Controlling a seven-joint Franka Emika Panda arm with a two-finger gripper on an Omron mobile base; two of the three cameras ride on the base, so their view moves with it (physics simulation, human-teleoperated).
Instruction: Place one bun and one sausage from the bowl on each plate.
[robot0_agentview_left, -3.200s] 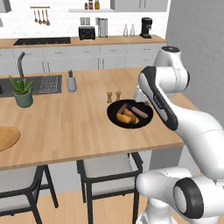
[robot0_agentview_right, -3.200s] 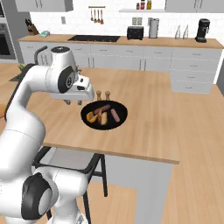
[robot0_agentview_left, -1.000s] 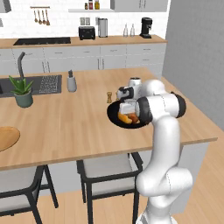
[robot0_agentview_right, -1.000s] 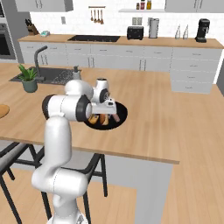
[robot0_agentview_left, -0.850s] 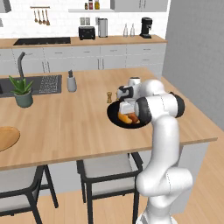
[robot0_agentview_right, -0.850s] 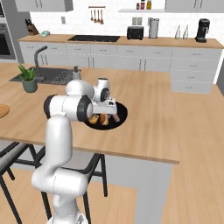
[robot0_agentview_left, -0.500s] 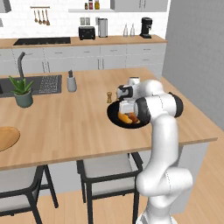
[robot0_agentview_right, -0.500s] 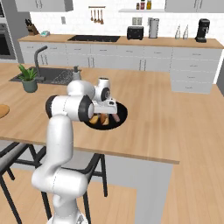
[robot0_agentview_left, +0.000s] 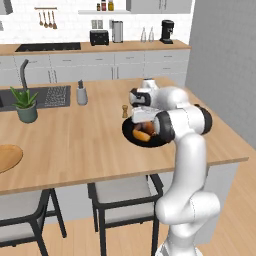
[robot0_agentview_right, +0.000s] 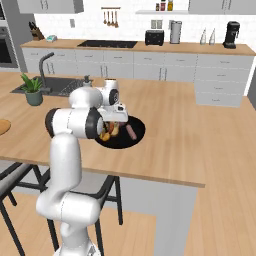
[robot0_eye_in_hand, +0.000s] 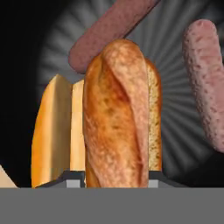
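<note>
Gripper (robot0_eye_in_hand: 116, 186) fingers pinch a bun (robot0_eye_in_hand: 118, 118) inside the black bowl (robot0_agentview_left: 131, 135) near the island's front edge (nothing plated yet, apparently).

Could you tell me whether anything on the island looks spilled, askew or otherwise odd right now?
Nothing stands out. The buns and sausages all lie inside the black bowl, nothing spilled, and the gripper is closed squarely on one bun.

We are looking at our arm (robot0_agentview_left: 182, 150): glossy white rounded links, stacked in thick tubes, with dark grey bands ringing the joints. A broad black disc is capping the joint by the elbow. Our hand is showing as a white block with dark panels. Our finger tips (robot0_eye_in_hand: 74, 178) are showing as small dark grey wedges.
</note>
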